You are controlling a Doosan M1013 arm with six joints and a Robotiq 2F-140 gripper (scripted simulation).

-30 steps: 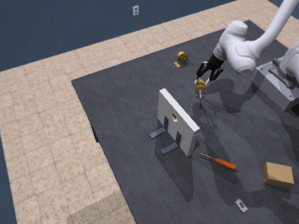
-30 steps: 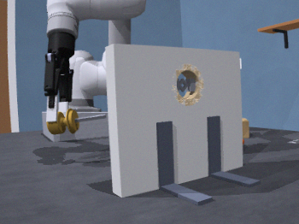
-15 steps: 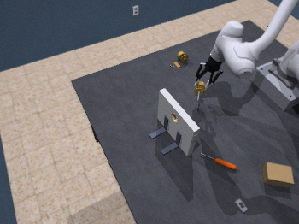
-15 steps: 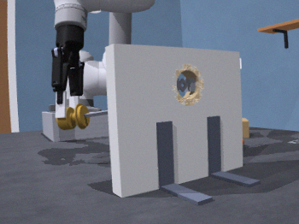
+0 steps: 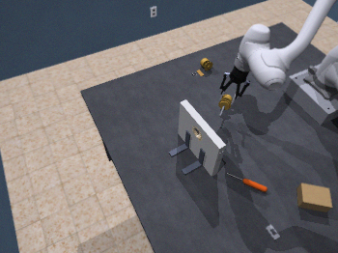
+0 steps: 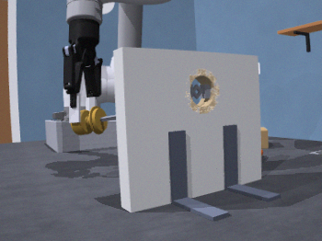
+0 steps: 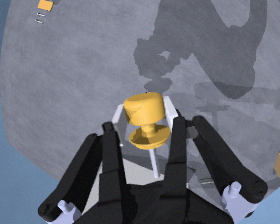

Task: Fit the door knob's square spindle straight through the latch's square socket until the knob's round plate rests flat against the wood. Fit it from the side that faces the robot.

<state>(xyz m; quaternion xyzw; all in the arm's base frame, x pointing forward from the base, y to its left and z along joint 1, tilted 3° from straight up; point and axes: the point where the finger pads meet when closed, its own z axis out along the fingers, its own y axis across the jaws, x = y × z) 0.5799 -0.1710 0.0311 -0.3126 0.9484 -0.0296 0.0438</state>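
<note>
My gripper (image 5: 233,92) is shut on a brass door knob (image 5: 225,100) and holds it in the air behind the white wooden panel (image 5: 200,137). The knob's thin spindle (image 6: 109,118) points sideways toward the panel's edge in the exterior view, where the knob (image 6: 89,120) hangs left of the panel (image 6: 186,126). In the wrist view the knob (image 7: 146,120) sits between my fingers with the spindle running back toward the palm. The panel stands upright on two grey brackets. Its round hole holds the latch's square socket (image 6: 201,92), also seen from above (image 5: 196,132).
A second brass knob (image 5: 207,64) lies with small parts at the mat's far edge. An orange-handled screwdriver (image 5: 249,182) lies right of the panel. A cardboard box (image 5: 314,196) and a small plate (image 5: 272,231) lie at the right. The robot base (image 5: 316,86) stands at the far right.
</note>
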